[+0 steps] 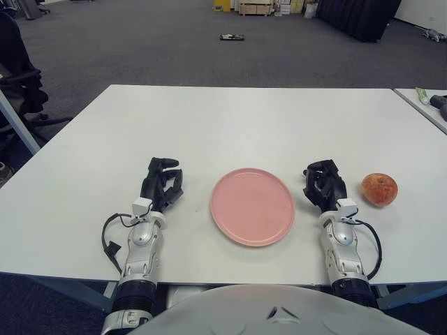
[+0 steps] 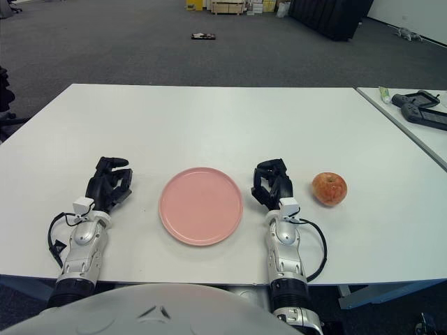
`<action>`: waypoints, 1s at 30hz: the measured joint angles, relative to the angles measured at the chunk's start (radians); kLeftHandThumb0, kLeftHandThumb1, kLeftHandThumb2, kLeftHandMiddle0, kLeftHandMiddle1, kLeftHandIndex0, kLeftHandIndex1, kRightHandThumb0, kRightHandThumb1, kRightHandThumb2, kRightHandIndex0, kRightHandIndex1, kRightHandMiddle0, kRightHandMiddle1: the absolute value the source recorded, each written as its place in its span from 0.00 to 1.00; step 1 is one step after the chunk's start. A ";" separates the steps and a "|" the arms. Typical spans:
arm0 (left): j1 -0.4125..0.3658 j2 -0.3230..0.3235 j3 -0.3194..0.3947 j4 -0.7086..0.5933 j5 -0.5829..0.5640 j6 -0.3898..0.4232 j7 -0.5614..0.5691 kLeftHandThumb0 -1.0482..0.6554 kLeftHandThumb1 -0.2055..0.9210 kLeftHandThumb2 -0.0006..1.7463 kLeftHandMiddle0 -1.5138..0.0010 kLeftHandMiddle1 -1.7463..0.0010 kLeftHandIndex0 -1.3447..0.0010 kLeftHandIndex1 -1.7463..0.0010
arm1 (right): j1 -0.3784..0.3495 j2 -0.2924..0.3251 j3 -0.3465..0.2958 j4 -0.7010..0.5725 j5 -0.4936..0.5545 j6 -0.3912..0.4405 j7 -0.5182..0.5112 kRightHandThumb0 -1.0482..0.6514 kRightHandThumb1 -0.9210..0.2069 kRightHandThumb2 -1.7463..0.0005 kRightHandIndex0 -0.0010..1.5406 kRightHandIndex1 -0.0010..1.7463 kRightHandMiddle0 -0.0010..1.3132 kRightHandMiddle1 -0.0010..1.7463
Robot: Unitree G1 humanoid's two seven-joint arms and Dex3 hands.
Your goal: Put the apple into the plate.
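- Right now you have the apple sitting on the white table, to the right of the right hand and apart from it; nothing is touching it.
- Your pink plate lies flat between the two hands, near the front edge of the table, with nothing in it.
- You can see the right hand just beside the plate's right rim, fingers curled loosely inward and holding nothing. Whether the fingertips touch the table you cannot tell, since the dark fingers bunch together.
- Your left hand shows to the left of the plate, a little apart from it, fingers also curled and gripping nothing.
- You see both forearms run back toward the robot's body, where the lower ends are cut off by the rounded grey shell at the bottom edge.
- At the far right a second table is only partly in view; you can make out a dark device and a small green-tipped item on it, but not what they are.
- Beyond the table, a small dark object lies on the carpet, too far off to identify.
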 measured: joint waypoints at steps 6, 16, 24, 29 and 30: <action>-0.003 -0.004 0.007 0.002 -0.016 0.002 -0.001 0.61 0.72 0.50 0.67 0.17 0.78 0.00 | 0.000 -0.001 0.001 0.008 0.000 -0.013 0.000 0.40 0.20 0.52 0.23 0.79 0.24 1.00; -0.008 -0.004 0.009 0.018 -0.019 -0.017 -0.002 0.62 0.72 0.51 0.69 0.14 0.79 0.00 | 0.000 -0.001 0.002 0.010 -0.003 -0.016 -0.003 0.40 0.17 0.54 0.23 0.79 0.22 1.00; -0.009 -0.004 0.008 0.023 -0.019 -0.024 -0.002 0.61 0.72 0.53 0.70 0.11 0.80 0.00 | -0.004 -0.007 0.005 0.051 -0.027 -0.118 -0.006 0.41 0.01 0.69 0.09 0.73 0.15 1.00; -0.011 -0.004 0.007 0.023 -0.018 -0.021 -0.002 0.61 0.71 0.53 0.70 0.11 0.79 0.00 | -0.005 -0.015 0.010 0.062 -0.087 -0.190 -0.045 0.32 0.17 0.59 0.01 0.54 0.07 0.81; -0.012 -0.005 0.006 0.023 -0.018 -0.020 -0.002 0.61 0.71 0.53 0.70 0.11 0.79 0.00 | 0.003 -0.014 0.012 0.045 -0.115 -0.199 -0.065 0.29 0.25 0.54 0.01 0.48 0.05 0.73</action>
